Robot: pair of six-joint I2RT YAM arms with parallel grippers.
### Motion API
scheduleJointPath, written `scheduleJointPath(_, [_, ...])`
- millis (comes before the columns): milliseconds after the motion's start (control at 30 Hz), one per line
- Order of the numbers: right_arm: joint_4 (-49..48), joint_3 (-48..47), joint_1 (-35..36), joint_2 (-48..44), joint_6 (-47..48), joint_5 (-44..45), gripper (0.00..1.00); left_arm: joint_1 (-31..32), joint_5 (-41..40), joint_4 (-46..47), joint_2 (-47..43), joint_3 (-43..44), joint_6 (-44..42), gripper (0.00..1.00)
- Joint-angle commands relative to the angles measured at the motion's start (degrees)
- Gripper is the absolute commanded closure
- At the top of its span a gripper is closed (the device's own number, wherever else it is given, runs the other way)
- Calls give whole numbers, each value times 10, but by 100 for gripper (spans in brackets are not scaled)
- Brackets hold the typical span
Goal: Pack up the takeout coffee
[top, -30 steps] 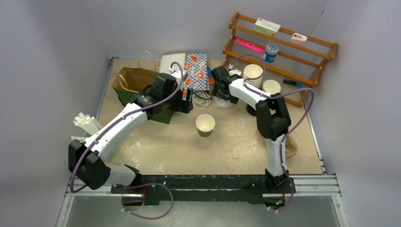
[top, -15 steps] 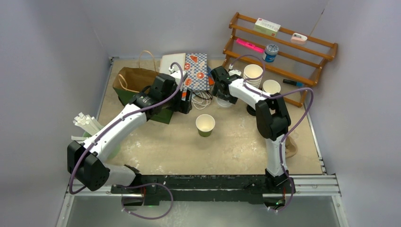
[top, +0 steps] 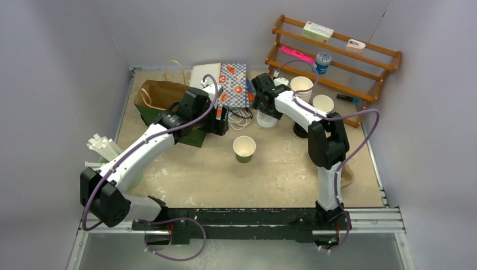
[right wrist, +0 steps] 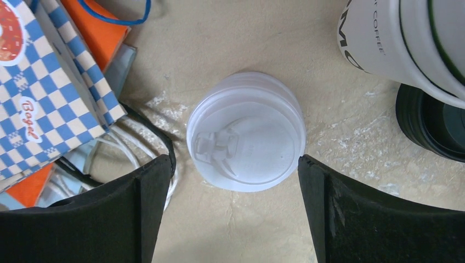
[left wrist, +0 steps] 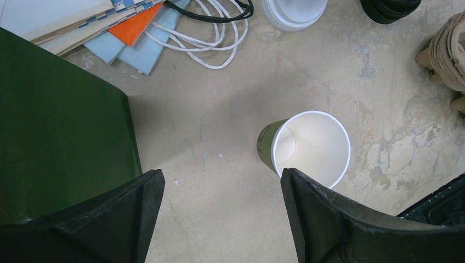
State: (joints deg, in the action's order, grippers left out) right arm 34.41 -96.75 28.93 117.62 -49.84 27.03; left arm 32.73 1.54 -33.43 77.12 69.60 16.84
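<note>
Takeout coffee cup [top: 244,148] standing uncapped at mid-desk, nothing packed yet.
I judge capping and bagging are both left to do: a white lid [right wrist: 245,139] lies flat on the desk [top: 281,169] just beyond the cup, to its right. My right arm reaches over that lid, right fingers [right wrist: 137,213] spread wide either side without touching it. My left arm hangs above and beside the cup, left fingers [left wrist: 131,219] wide and empty, with the green bag [left wrist: 55,126] to the cup's left.

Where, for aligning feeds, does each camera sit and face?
Top external: above the near edge of the table, facing down; left arm, right arm.
Left wrist: down onto olive-green paper cup; left gripper below.
Right wrist: down onto white lid stack; right gripper below.
Shared: all three show the lid stack; top and left wrist, that cup.
</note>
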Motion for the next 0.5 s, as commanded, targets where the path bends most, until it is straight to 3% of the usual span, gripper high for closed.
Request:
scheduleJointPath(0, [19,-18,3,-26,-6,-6,10,-3,10,25,-12,-4,2,18])
scheduleJointPath(133, [27,-19,2,-10,-12,2,2,-3,12,24,-15,-8,5,18])
scheduleJointPath(467, [-2,-5,1,13,-26,12,8,-3,13,16,-25,-17,2,18])
